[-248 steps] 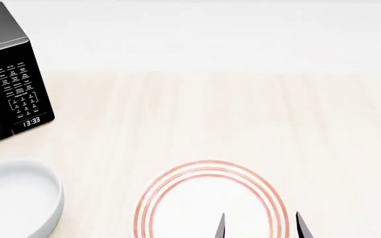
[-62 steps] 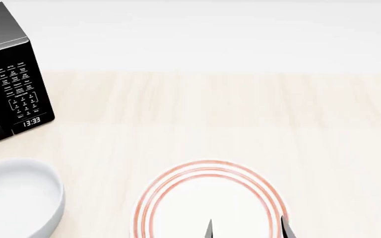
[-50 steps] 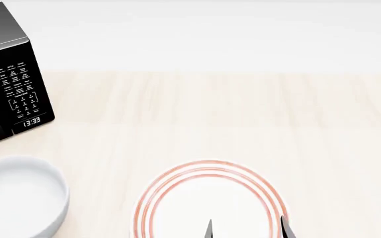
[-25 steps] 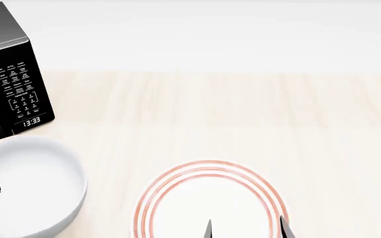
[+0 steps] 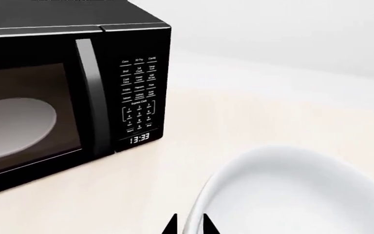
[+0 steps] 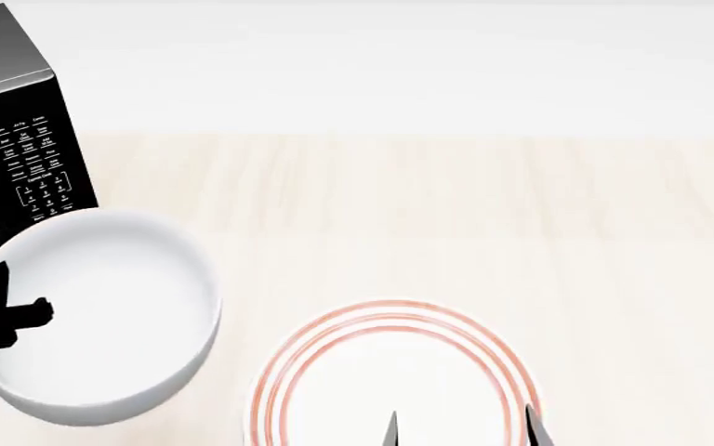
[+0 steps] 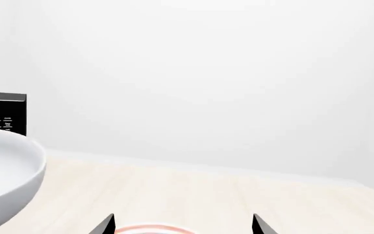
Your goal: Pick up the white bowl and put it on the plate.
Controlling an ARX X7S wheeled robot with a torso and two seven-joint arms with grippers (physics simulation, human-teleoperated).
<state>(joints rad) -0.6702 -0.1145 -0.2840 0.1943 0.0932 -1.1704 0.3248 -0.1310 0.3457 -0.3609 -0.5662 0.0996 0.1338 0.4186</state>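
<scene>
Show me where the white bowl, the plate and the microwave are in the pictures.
white bowl [image 6: 103, 307]: head view, inside of the bowl.
plate [image 6: 389, 381]: head view, bare centre inside the red rings.
microwave [image 5: 138, 95]: left wrist view, keypad panel.

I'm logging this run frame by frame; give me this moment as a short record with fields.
left tool: shut on the white bowl's rim
white bowl: raised, beside the plate, partly hiding the microwave
plate: flat on the counter, nothing on it
right tool: open, above the plate's near edge
microwave: door closed, clock shows 13:33
task: bowl not yet on the plate
</scene>
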